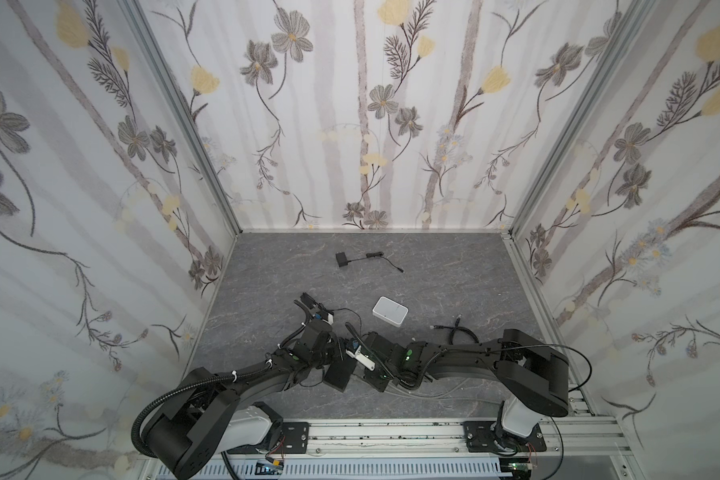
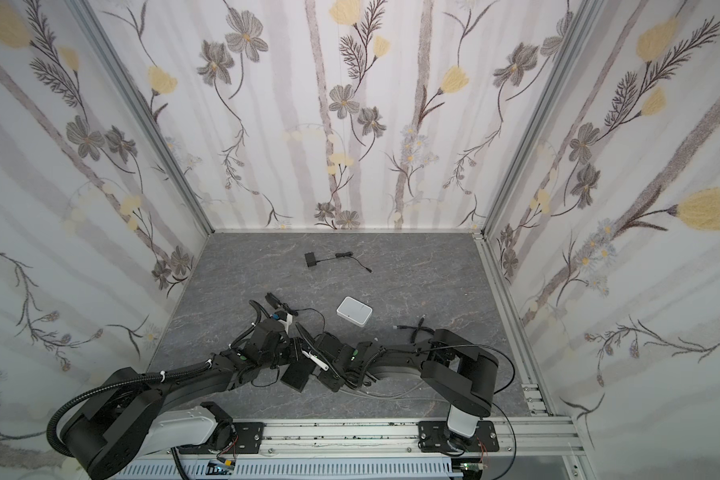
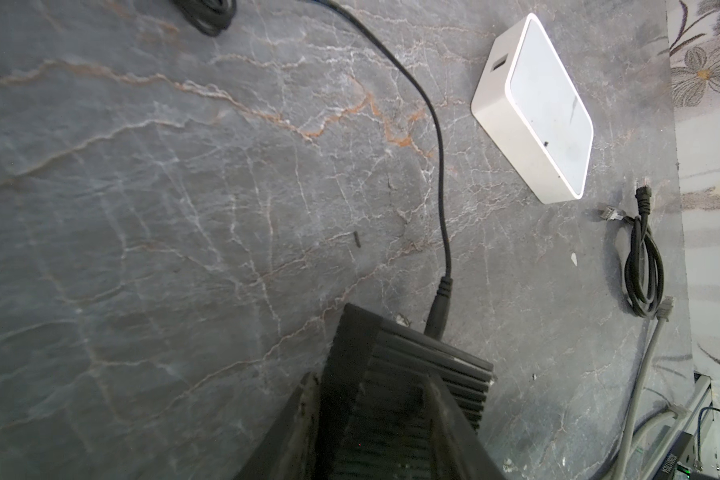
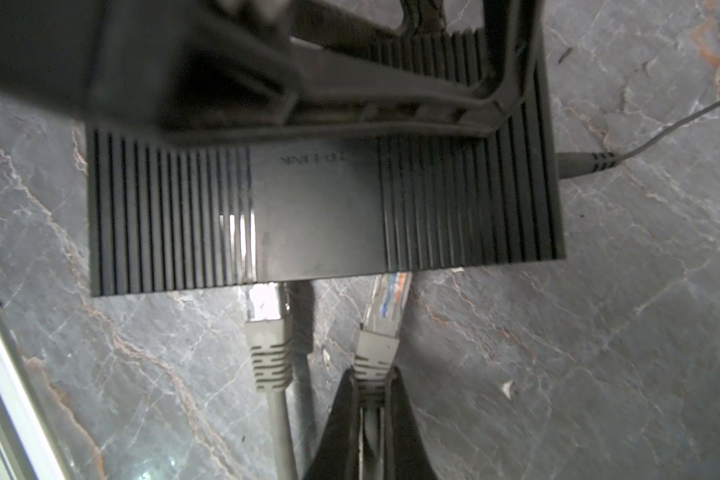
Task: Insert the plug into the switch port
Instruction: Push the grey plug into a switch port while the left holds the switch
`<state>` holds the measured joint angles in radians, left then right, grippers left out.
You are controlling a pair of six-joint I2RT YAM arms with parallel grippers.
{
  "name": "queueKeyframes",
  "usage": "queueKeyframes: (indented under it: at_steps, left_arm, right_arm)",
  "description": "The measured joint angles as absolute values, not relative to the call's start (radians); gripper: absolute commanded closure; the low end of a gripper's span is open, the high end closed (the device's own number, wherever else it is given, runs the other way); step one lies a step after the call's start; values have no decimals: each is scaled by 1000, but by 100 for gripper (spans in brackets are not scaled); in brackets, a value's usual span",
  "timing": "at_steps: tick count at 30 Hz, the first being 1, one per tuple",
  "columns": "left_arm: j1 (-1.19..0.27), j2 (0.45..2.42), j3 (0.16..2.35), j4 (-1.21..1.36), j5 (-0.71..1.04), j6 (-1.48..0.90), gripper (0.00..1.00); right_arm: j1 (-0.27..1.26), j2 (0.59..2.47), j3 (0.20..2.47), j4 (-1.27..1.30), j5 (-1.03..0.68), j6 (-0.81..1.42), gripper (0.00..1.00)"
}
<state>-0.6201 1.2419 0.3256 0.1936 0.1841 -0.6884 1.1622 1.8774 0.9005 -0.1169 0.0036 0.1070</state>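
The switch [image 4: 316, 220] is a black ribbed box held up off the table, and it shows in both top views [image 1: 338, 376] [image 2: 296, 377]. My left gripper [image 3: 375, 415] is shut on the switch [image 3: 412, 365], with one finger along each side. My right gripper [image 4: 373, 382] is shut on the grey boot of the plug [image 4: 385, 307]. The plug's clear tip reaches the switch's near edge. The switch port is hidden under that edge, so I cannot tell how far the plug is in. Beside it, a second grey plug [image 4: 267, 332] sits against the same edge.
A black power lead [image 3: 437, 307] enters the switch's side. A small flat white box [image 1: 390, 311] with a side socket [image 3: 499, 64] lies beyond the grippers. A coiled black cable [image 3: 641, 266] lies right of it. A black adapter [image 1: 342, 260] lies near the back wall.
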Motion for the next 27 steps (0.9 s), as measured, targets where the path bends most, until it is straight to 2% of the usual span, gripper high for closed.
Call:
queueKeyframes:
  at_steps: [15, 27]
  left_arm:
    - [-628, 1151, 302, 102, 206, -673, 57]
    - [-629, 1133, 276, 125, 252, -649, 57]
  right_arm:
    - [1155, 1855, 896, -120, 7, -103, 100]
    - [1126, 1831, 867, -104, -16, -148, 100]
